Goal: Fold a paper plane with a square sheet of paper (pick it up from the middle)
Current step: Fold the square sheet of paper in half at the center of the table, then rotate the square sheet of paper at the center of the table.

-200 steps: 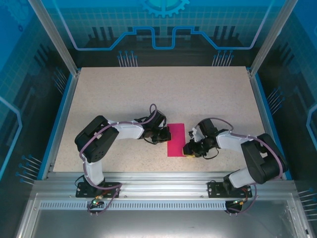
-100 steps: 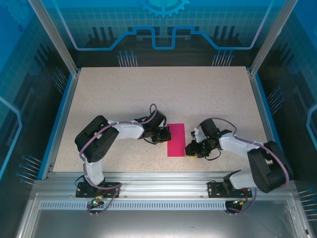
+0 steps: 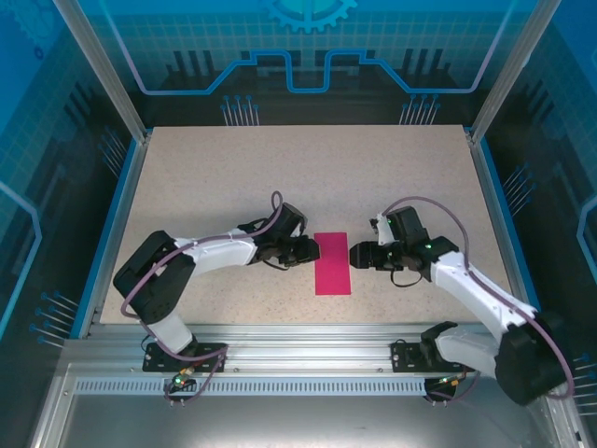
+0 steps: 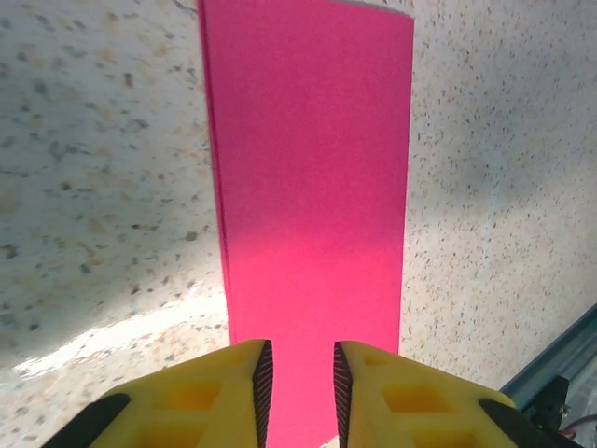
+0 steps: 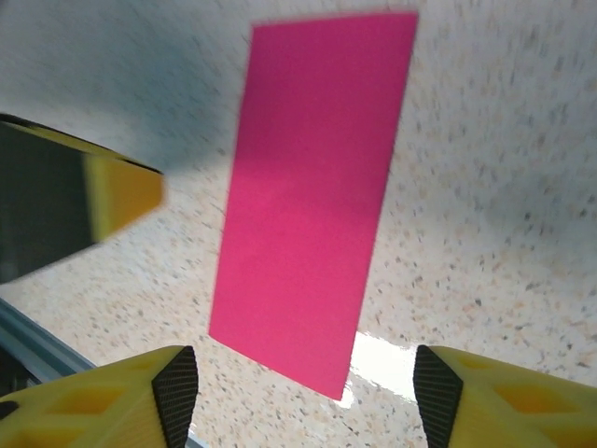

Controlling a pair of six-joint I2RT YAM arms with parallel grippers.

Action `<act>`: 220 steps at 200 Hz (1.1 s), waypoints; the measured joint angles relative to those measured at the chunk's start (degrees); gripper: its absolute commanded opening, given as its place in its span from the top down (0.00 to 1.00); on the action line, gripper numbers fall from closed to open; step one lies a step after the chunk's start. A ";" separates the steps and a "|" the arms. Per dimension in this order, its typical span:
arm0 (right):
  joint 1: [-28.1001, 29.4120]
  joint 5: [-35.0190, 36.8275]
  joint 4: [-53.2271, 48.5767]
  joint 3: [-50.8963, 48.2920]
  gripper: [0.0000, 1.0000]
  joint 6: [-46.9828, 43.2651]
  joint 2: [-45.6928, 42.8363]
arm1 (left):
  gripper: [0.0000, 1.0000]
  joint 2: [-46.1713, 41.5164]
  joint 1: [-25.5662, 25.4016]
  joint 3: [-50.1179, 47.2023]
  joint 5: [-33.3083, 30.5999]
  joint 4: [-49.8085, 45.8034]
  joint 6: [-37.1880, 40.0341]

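Note:
The square sheet of paper (image 3: 332,262) lies flat on the table, folded in half into a narrow magenta rectangle (image 4: 312,187). My left gripper (image 3: 311,250) sits low at the sheet's left long edge. Its jaws stand a narrow gap apart over the paper (image 4: 302,385), and pink shows between them. My right gripper (image 3: 355,254) hovers just off the sheet's right long edge, wide open with nothing between its fingers (image 5: 306,387). In the right wrist view the whole paper (image 5: 312,187) shows, with a yellow left finger (image 5: 121,191) beyond it.
The speckled tabletop (image 3: 308,177) stretches bare behind the arms. An aluminium rail (image 3: 308,341) runs along the near edge, close to the sheet's near end. Blue walls enclose the table on three sides.
My right gripper has lifted off the sheet's near right corner and moved back to mid-edge. The left arm has stretched out higher, its gripper still at the left edge.

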 measured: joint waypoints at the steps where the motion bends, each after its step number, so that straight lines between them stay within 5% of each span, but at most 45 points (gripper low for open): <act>1: 0.00 -0.04 0.00 0.04 0.40 -0.07 0.37 | 0.69 -0.07 0.04 -0.11 0.00 0.02 -0.04; 48: 5.46 -0.17 0.17 1.09 0.37 2.67 13.79 | 0.66 -2.54 3.58 -4.98 -1.11 -0.28 -1.31; 220: 17.07 4.24 3.41 4.09 0.43 11.74 20.24 | 0.64 -5.90 5.62 -6.69 -1.81 -1.88 -1.27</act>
